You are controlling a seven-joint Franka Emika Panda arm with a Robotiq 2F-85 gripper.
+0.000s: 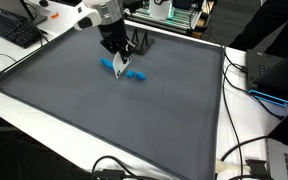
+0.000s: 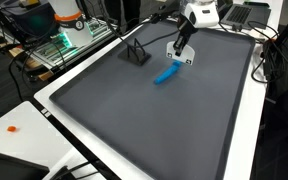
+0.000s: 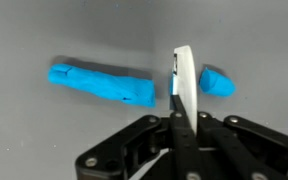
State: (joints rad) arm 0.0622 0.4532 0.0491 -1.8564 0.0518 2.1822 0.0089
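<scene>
1. The gripper point(image 3: 182, 120) has its fingers point(image 3: 170, 128) pressed together. They pinch a broad, thin white blade point(image 3: 184, 78) edge-on. The blade sticks straight out past the fingertips.
2. In the wrist view the blade stands between two blue lumps on a gray mat point(image 3: 44, 130).
   - The long blue piece point(image 3: 102, 83) lies on one side, and its near end is a little way from the blade.
   - The short blue piece point(image 3: 217, 82) lies on the other side, just beside the blade, with a sliver of mat showing between them.
3. The two pieces lie roughly in one line, crosswise to the blade. Whether the blade's tip touches the mat cannot be told.
4. In both exterior views the gripper points down over the blue pieces, in the far half of the mat. In an exterior view the long blue piece point(image 2: 167, 75) stretches away from the gripper toward the middle of the mat. From the opposite side, blue shows on both sides of the fingers.
5. A small black stand point(image 2: 136, 55) sits on the mat near the gripper but apart from it and from the blue pieces. Nothing lies between the gripper and the pieces.
6. Off the mat there is a keyboard point(image 1: 14, 30) on the white table point(image 1: 44, 115), loose cables point(image 1: 239, 150) along one edge, and a small orange bit point(image 2: 12, 128) well away.
</scene>
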